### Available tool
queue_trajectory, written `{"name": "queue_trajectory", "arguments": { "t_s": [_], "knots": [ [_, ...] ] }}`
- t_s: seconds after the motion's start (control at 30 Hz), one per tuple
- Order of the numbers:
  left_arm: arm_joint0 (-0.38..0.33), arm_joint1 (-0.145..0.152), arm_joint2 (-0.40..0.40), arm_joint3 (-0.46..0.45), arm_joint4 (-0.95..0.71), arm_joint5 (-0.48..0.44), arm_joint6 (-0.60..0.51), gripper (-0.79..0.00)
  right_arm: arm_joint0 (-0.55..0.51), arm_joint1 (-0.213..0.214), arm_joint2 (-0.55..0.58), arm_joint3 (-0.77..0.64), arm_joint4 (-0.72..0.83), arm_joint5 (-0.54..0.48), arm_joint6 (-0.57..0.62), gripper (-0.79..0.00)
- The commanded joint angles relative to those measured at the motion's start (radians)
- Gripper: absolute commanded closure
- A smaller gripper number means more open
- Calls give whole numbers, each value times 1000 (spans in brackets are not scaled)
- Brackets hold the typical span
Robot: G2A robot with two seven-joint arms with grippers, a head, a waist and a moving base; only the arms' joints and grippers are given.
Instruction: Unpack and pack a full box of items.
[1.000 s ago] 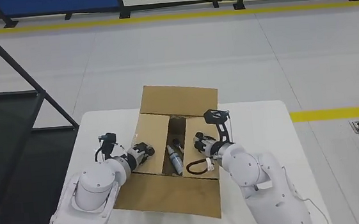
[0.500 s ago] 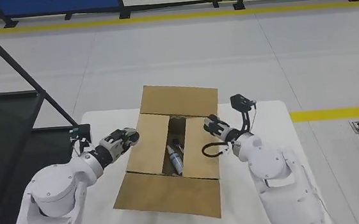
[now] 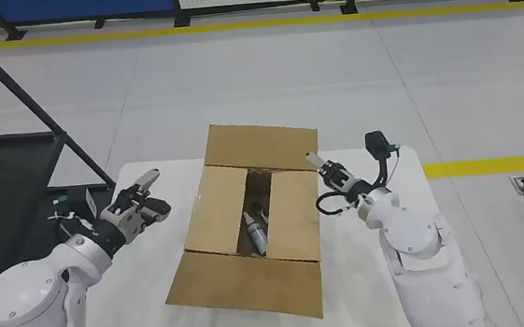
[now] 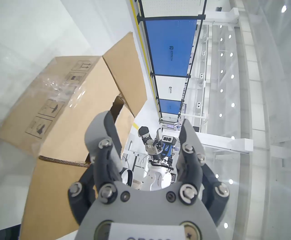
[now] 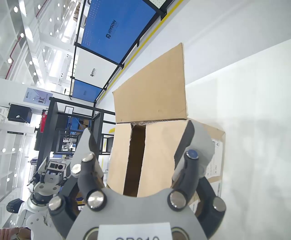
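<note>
The left gripper (image 3: 140,198) hung over the table's left side with its two fingers (image 4: 109,134) spread wide and nothing between them. It sat near the left wall of the box (image 3: 217,210) but apart from it. The right gripper (image 3: 322,165) was likewise wide open and empty, its two fingers (image 5: 87,145) parted, just beside the far right corner of the box; whether it touched the cardboard could not be told.

One cardboard box stood in the middle of the white table (image 3: 352,277). It had four flaps. The far flap (image 3: 261,147) stood up, the near flap (image 3: 245,287) lay folded outward toward the robot, and the two side flaps lay partly over the top with a dark gap between them. Through that gap one bottle (image 3: 256,231) showed, lying inside the box, with a darker thing behind it too hidden to make out. Clear tape (image 4: 61,88) shone on the box's left wall.
</note>
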Motion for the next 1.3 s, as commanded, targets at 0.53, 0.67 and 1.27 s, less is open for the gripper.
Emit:
{"name": "queue_trajectory", "arguments": {
  "t_s": [0.53, 0.67, 1.27],
  "knots": [
    [68, 27, -96, 40, -76, -47, -158, -785, 426, -11, -60, 779, 78, -373, -175, -785],
    [119, 42, -145, 60, -65, -55, -245, -785, 529, -13, -57, 968, 147, -514, -125, -785],
    [219, 100, -192, 117, 17, -58, -467, -785, 672, 25, 23, 1188, 456, -891, 275, -785]
  ]
}}
